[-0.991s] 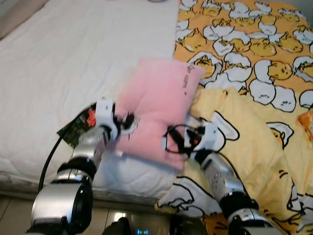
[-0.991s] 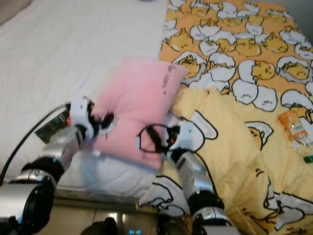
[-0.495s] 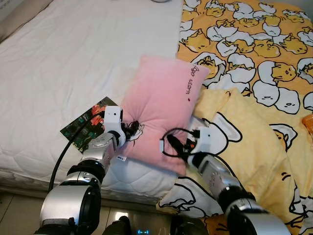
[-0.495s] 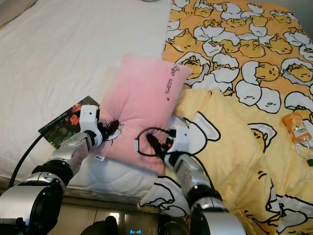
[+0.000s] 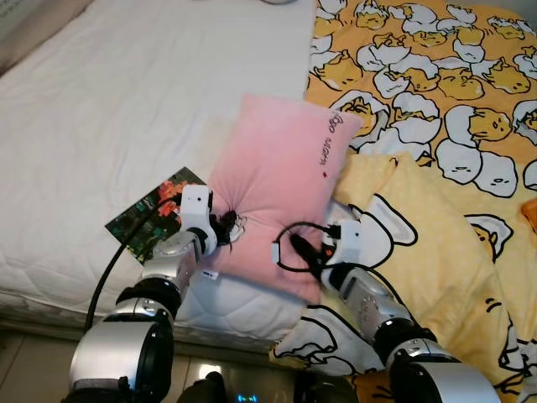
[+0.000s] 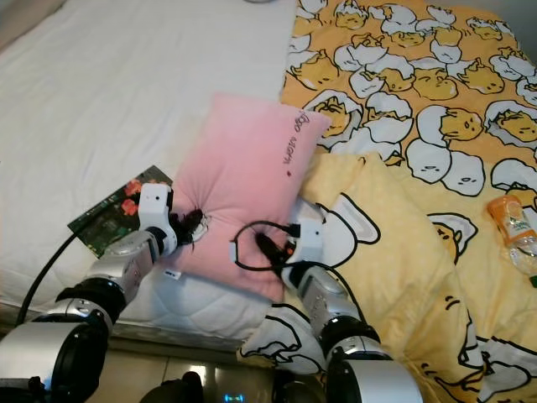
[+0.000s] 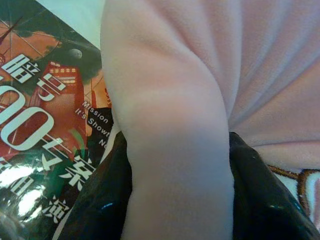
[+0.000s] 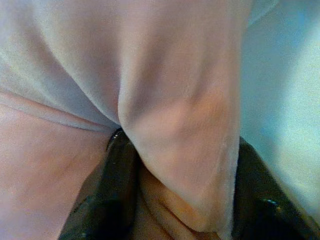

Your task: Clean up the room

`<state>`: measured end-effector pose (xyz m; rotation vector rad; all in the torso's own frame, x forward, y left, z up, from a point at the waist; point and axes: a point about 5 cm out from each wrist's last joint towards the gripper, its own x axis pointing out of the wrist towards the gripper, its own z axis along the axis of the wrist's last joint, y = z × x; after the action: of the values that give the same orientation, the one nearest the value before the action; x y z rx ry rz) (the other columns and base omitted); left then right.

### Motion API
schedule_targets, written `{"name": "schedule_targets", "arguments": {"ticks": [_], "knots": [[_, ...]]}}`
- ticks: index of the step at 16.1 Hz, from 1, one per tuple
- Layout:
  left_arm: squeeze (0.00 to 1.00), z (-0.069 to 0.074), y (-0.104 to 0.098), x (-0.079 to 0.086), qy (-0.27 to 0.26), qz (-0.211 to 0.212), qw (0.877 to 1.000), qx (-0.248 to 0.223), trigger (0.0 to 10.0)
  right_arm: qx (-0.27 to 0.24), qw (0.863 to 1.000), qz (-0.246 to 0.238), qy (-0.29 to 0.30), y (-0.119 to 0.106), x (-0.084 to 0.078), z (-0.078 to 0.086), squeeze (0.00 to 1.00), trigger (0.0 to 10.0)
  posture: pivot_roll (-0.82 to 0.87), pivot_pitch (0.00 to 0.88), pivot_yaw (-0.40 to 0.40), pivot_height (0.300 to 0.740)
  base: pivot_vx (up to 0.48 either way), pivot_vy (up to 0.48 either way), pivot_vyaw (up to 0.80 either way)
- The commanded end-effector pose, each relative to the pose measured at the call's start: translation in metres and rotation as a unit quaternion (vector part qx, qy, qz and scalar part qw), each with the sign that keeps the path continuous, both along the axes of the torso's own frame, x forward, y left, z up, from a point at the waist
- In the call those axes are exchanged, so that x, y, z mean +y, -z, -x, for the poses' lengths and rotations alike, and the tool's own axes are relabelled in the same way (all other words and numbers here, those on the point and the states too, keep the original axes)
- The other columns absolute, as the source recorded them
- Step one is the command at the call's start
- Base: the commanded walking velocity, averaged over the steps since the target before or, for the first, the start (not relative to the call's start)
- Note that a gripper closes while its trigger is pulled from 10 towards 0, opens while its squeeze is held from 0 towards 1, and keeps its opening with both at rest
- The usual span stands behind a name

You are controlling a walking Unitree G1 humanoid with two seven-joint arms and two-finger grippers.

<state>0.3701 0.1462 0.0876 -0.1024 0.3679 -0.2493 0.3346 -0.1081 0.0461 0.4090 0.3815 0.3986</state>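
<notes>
A pink pillow [image 5: 277, 176] lies on the bed, half on the white mattress, half against the yellow duvet. My left gripper [image 5: 225, 225] is shut on its near left edge; a fold of pink fabric [image 7: 175, 150] is pinched between the black fingers [image 7: 100, 200]. My right gripper [image 5: 294, 248] is shut on the near right edge, where the pink cloth [image 8: 185, 125] bunches between its fingers [image 8: 110, 190].
A dark green and red booklet [image 5: 151, 214] lies on the white mattress [image 5: 126, 109] just left of the left gripper. The yellow patterned duvet [image 5: 436, 126] covers the bed's right side. An orange bottle [image 6: 512, 222] rests on it at far right.
The pillow has settled a little lower and stiller on the bed, both grippers still clamped on its near edge. The camera has shifted slightly.
</notes>
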Motion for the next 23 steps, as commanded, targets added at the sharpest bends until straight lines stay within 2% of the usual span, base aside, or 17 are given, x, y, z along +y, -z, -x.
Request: {"name": "schedule_targets", "arguments": {"ticks": [1, 2, 3, 4, 6, 7, 8, 9, 10, 11, 12, 13, 14, 15, 17, 23], "knots": [[0.00, 0.021, 0.035, 0.001, -0.009, 0.007, 0.998, 0.066, 0.0, 0.043, 0.999, 0.026, 0.014, 0.022, -0.010, 0.015, 0.00, 0.0, 0.14, 0.162, -0.042, 0.740, 0.000, 0.000, 0.00], [0.00, 0.019, 0.032, 0.000, -0.011, 0.016, 0.998, 0.056, 0.0, 0.041, 0.999, 0.026, 0.014, 0.022, -0.011, 0.015, 0.00, 0.0, 0.14, 0.145, -0.041, 0.740, 0.000, 0.000, 0.00], [0.00, 0.012, 0.020, -0.002, -0.012, 0.037, 0.999, 0.025, 0.0, 0.024, 0.999, 0.034, 0.017, 0.019, -0.016, 0.013, 0.00, 0.0, 0.15, 0.100, -0.037, 0.740, 0.000, 0.000, 0.00], [0.00, 0.000, -0.003, -0.012, 0.002, 0.073, 0.997, -0.027, 0.0, -0.010, 0.999, 0.029, 0.028, 0.005, -0.026, 0.003, 0.00, 0.0, 0.17, 0.042, -0.034, 0.740, 0.000, 0.000, 0.00], [0.00, -0.007, -0.019, -0.019, 0.020, 0.075, 0.995, -0.063, 0.0, -0.044, 0.998, 0.030, 0.035, -0.010, -0.033, -0.006, 0.00, 0.0, 0.18, 0.002, -0.030, 0.740, 0.000, 0.000, 0.00], [0.00, -0.020, -0.062, -0.032, 0.068, 0.061, 0.984, -0.154, 0.0, -0.127, 0.990, 0.036, 0.051, -0.052, -0.044, -0.027, 0.00, 0.0, 0.18, 0.000, -0.031, 0.740, 0.000, 0.000, 0.00], [0.00, -0.025, -0.094, -0.040, 0.106, 0.058, 0.970, -0.213, 0.0, -0.183, 0.981, 0.028, 0.054, -0.083, -0.048, -0.038, 0.00, 0.0, 0.18, 0.000, -0.029, 0.740, 0.000, 0.000, 0.00], [0.00, -0.028, -0.110, -0.040, 0.109, 0.071, 0.964, -0.233, 0.0, -0.229, 0.971, 0.033, 0.060, -0.108, -0.052, -0.045, 0.00, 0.0, 0.19, 0.000, -0.026, 0.740, 0.000, 0.000, 0.00], [0.00, -0.028, -0.117, -0.039, 0.110, 0.072, 0.961, -0.243, 0.0, -0.266, 0.961, 0.035, 0.060, -0.128, -0.055, -0.047, 0.00, 0.0, 0.18, 0.000, -0.021, 0.740, 0.000, 0.000, 0.00], [0.00, -0.027, -0.119, -0.039, 0.112, 0.056, 0.959, -0.254, 0.0, -0.286, 0.955, 0.036, 0.070, -0.138, -0.058, -0.047, 0.00, 0.0, 0.17, 0.000, -0.014, 0.740, 0.000, 0.000, 0.00], [0.00, -0.027, -0.122, -0.039, 0.106, 0.043, 0.957, -0.266, 3.2, -0.282, 0.953, 0.068, 0.081, -0.134, -0.064, -0.045, 0.00, 0.0, 0.18, 0.000, -0.009, 0.740, 0.000, 0.000, 0.00], [0.00, -0.028, -0.122, -0.040, 0.106, 0.057, 0.958, -0.260, 10.0, -0.267, 0.956, 0.084, 0.089, -0.122, -0.065, -0.042, 0.00, 6.9, 0.18, 0.000, -0.004, 0.740, 0.000, 0.000, 0.00], [0.00, -0.027, -0.120, -0.041, 0.109, 0.050, 0.959, -0.257, 10.0, -0.250, 0.960, 0.082, 0.094, -0.112, -0.063, -0.038, 0.00, 10.0, 0.17, 0.000, 0.007, 0.740, 0.000, 0.480, 0.00], [0.00, -0.026, -0.116, -0.042, 0.109, 0.028, 0.961, -0.253, 10.0, -0.241, 0.962, 0.083, 0.097, -0.102, -0.057, -0.032, 0.00, 10.0, 0.17, 0.000, 0.014, 0.740, 0.000, 0.480, 0.00], [0.00, -0.028, -0.112, -0.039, 0.090, 0.022, 0.965, -0.245, 10.0, -0.241, 0.962, 0.076, 0.105, -0.099, -0.052, -0.029, 0.00, 10.0, 0.16, 0.000, 0.026, 0.740, 0.000, 0.480, 0.00], [0.00, -0.025, -0.099, -0.045, 0.085, 0.021, 0.969, -0.231, 10.0, -0.250, 0.959, 0.084, 0.108, -0.101, -0.054, -0.027, 0.00, 10.0, 0.14, 0.000, 0.033, 0.740, 0.000, 0.480, 0.00]]}}
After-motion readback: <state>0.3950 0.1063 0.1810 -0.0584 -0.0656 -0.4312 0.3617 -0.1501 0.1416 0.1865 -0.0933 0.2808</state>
